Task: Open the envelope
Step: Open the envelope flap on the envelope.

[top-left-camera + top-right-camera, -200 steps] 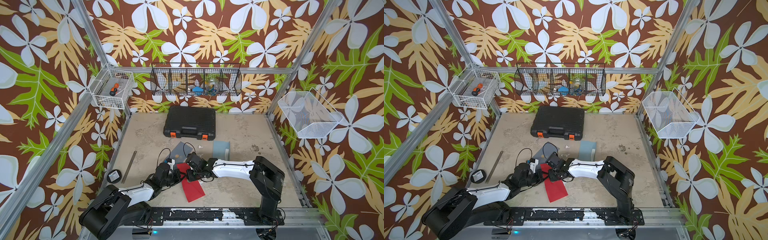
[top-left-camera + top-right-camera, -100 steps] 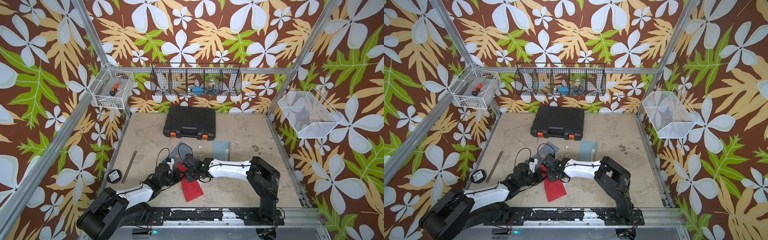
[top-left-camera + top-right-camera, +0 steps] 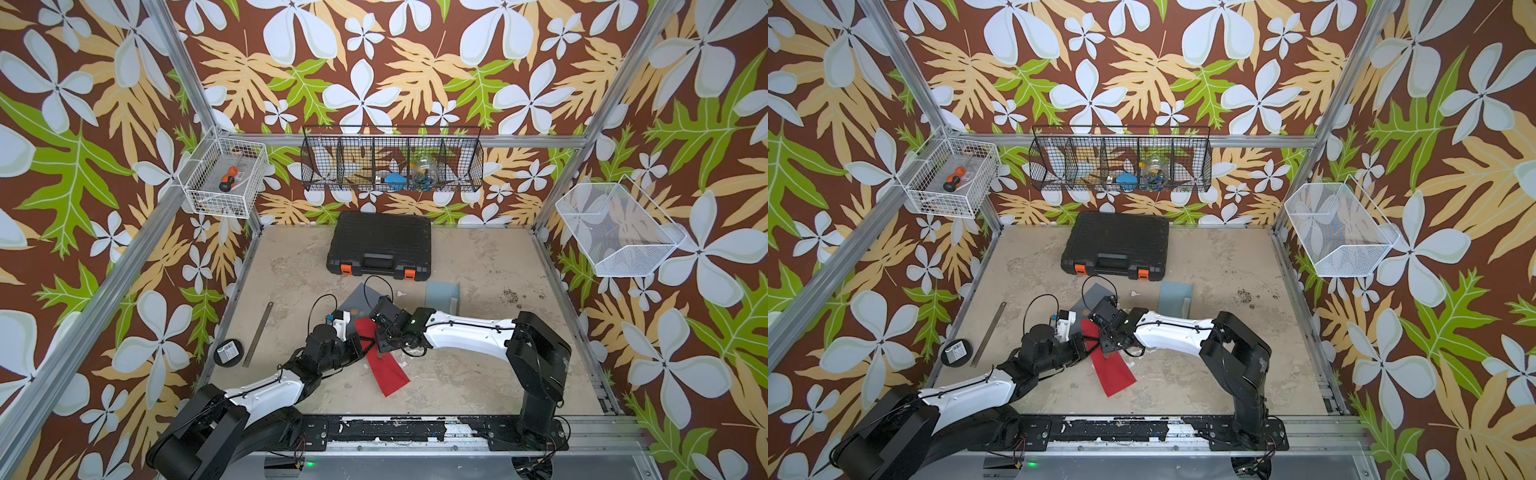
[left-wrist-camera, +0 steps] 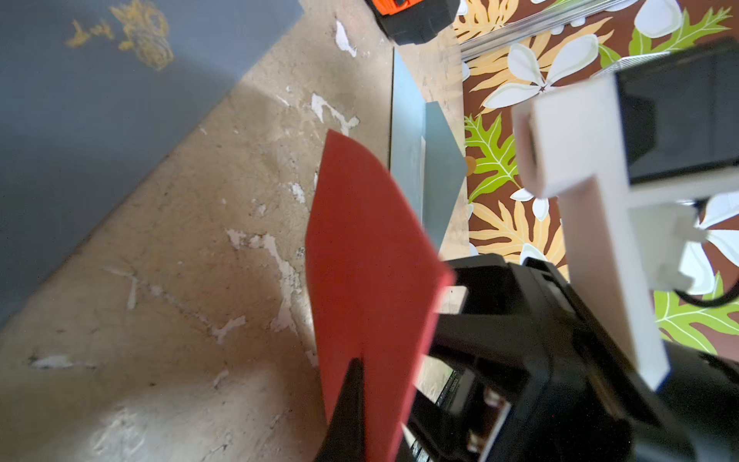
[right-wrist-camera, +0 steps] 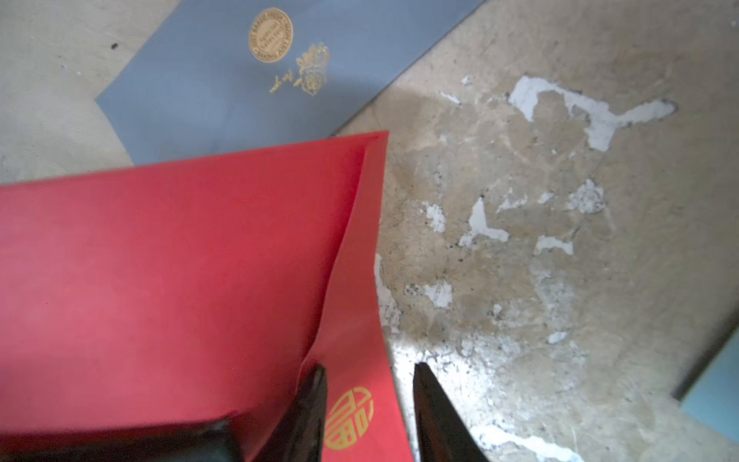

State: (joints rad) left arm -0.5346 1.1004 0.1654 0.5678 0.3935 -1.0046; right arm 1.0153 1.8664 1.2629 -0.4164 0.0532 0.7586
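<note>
A red envelope (image 3: pixel 388 374) (image 3: pixel 1115 374) lies slantwise on the table between the two arms, its upper end lifted. My left gripper (image 3: pixel 360 347) (image 4: pixel 370 416) is shut on the envelope's (image 4: pixel 368 260) edge, with one black finger (image 4: pixel 352 400) showing against the red paper. My right gripper (image 3: pixel 380 341) (image 5: pixel 368 368) is open, its jaws apart on either side of the envelope's flap (image 5: pixel 356 312). That flap carries a gold emblem (image 5: pixel 350 418) and stands slightly away from the body (image 5: pixel 180 260).
A grey-blue envelope (image 3: pixel 365 297) (image 5: pixel 240 80) with a gold seal lies just behind the red one. A pale blue envelope (image 3: pixel 442 297) lies to the right. A black tool case (image 3: pixel 380 245) stands at the back. A steel ruler (image 3: pixel 257 334) and a round black disc (image 3: pixel 227 352) lie left.
My right gripper's jaws have spread wider and the right arm has edged a little upward and away from me. The left gripper has kept its hold.
</note>
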